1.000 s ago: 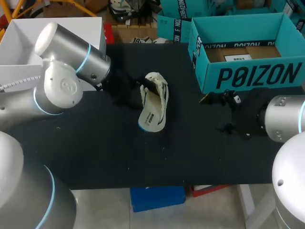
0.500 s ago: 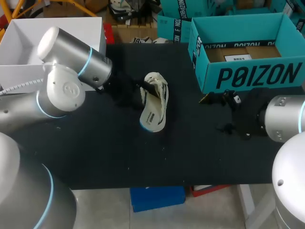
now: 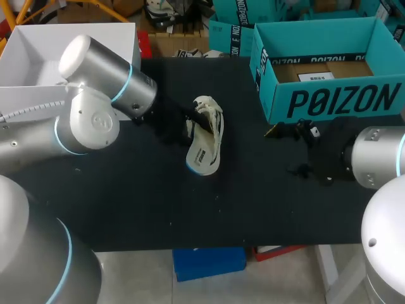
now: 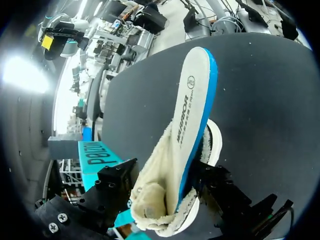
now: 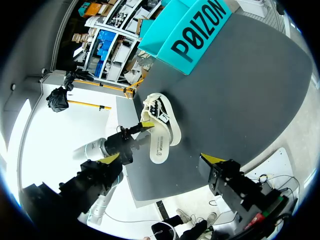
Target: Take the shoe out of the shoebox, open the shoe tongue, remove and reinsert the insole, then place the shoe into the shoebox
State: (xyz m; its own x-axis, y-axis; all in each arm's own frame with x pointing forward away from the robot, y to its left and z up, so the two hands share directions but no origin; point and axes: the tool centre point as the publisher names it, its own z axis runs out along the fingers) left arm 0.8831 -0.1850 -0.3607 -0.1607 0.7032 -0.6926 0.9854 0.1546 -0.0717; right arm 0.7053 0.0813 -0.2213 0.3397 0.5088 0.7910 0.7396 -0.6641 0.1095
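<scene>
Left claw — clamped on the insole, half out of the shoe — has edged toward the shoebox. The shoe lies on the surface short of it. Right claw gapes, empty — insole step looks unfinished.

Lettering on shoebox; on insole

One shoe, one insole, one teal shoebox, and two arms, left and right.

tips of the left hand – hidden behind the shoe in its wrist view
</scene>
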